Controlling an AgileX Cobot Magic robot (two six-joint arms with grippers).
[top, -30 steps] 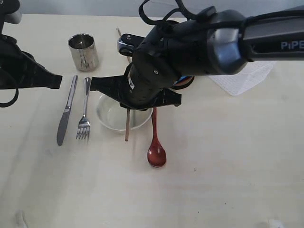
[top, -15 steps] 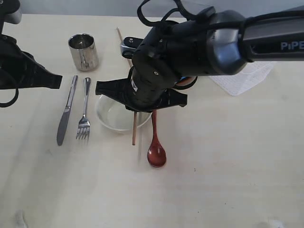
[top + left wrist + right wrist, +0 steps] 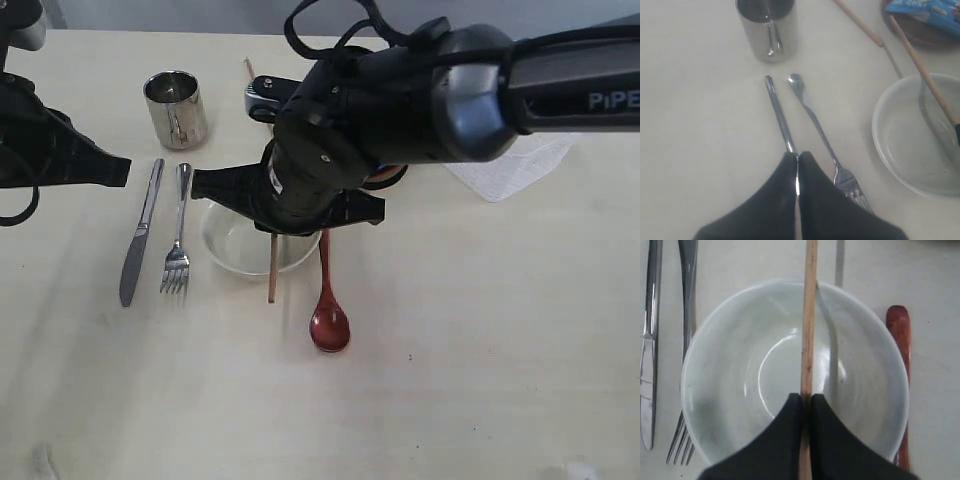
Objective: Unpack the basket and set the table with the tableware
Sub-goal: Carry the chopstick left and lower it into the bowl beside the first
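"From the room camera, the right gripper (image 3: 272, 233) pinches a chopstick (image 3: 271, 278) over the bowl (image 3: 232, 250). I'd lift it clear of the rim, then lay it on the table (image 3: 450, 350) beside the spoon (image 3: 329, 315)."

"The basket (image 3: 520, 165) sits far right, behind that arm. Left wrist?"

"The left gripper (image 3: 797, 157) is pinched closed, empty I think, above the knife (image 3: 777, 105), with the fork (image 3: 815, 125) and cup (image 3: 767, 30) close."

"Right wrist: the chopstick crosses the bowl's middle."

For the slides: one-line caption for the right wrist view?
Right pincer shut on a chopstick over the white bowl, knife and fork on one side, wooden spoon on the other.
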